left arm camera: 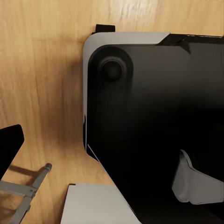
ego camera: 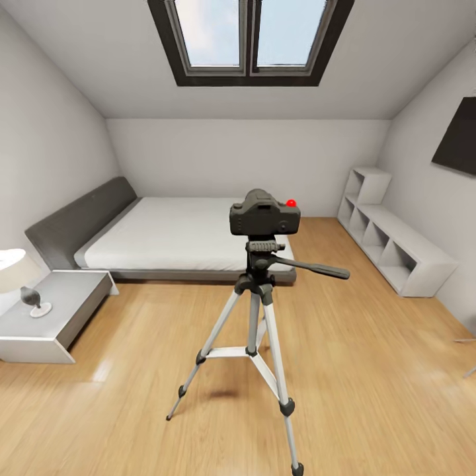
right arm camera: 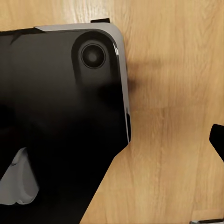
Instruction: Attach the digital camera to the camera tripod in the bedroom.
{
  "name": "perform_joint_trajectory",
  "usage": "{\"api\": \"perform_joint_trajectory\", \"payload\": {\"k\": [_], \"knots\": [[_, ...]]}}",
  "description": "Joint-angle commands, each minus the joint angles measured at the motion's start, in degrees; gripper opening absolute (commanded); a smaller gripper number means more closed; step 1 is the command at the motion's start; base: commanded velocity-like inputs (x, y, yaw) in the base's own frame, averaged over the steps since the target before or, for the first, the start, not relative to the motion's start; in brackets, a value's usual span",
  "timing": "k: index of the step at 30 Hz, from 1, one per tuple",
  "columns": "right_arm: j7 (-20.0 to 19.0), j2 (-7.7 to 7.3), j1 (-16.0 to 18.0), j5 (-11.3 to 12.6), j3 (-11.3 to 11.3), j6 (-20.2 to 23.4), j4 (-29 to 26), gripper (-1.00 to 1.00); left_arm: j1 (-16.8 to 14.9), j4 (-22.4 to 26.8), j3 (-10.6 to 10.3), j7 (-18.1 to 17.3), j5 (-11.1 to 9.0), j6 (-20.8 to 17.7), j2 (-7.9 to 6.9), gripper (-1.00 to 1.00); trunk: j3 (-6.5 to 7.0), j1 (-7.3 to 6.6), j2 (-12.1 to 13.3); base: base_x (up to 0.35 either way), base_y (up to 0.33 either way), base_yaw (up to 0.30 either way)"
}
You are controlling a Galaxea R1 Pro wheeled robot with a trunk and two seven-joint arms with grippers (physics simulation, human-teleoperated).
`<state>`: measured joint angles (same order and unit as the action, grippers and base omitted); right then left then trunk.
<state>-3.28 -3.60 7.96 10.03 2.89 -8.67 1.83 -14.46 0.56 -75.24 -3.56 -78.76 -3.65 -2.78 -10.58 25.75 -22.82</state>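
Both jaws unseen; digital camera [ego camera: 264, 213] sits atop camera tripod [ego camera: 254, 317].

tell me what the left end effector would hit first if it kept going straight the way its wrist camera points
Most likely the robot's own black base, which lies straight ahead in the left wrist view, with the wood floor beside it. Depth is unclear, and the end effector's fingers cannot be made out.

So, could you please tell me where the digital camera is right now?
In the head view the camera sits on top of the tripod, mid-room on the wood floor, in front of the bed.
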Motion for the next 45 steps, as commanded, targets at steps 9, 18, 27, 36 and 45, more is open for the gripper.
{"api": "perform_joint_trajectory", "payload": {"k": [9,18,27,36,45], "knots": [[-0.33,-0.01,0.05,0.61,0.28,-0.38,0.20,1.00,-0.04,0.06,-0.48,-0.13,-0.54,-0.22,-0.03,1.00,0.73,0.03,-0.10,0.000,0.000,0.000],[-0.33,-0.01,0.05,0.61,0.28,-0.38,0.20,1.00,-0.04,0.06,-0.50,-0.13,-0.52,-0.22,-0.03,1.00,1.56,0.03,-0.10,0.000,0.000,0.000],[-0.33,-0.01,0.04,0.59,0.32,-0.38,0.20,1.00,-0.04,0.06,-0.44,-0.13,-0.52,-0.22,-0.03,1.00,2.39,0.03,-0.10,0.000,0.000,0.000],[-0.33,-0.01,0.05,0.57,0.32,-0.38,0.20,1.00,-0.04,0.06,-0.48,-0.13,-0.52,-0.22,-0.03,1.00,3.22,0.03,-0.10,0.000,0.000,0.000],[-0.33,0.00,0.04,0.55,0.32,-0.38,0.20,1.00,-0.04,0.06,-0.44,-0.13,-0.52,-0.22,-0.03,1.00,4.04,0.03,-0.10,0.000,0.000,0.000]]}}
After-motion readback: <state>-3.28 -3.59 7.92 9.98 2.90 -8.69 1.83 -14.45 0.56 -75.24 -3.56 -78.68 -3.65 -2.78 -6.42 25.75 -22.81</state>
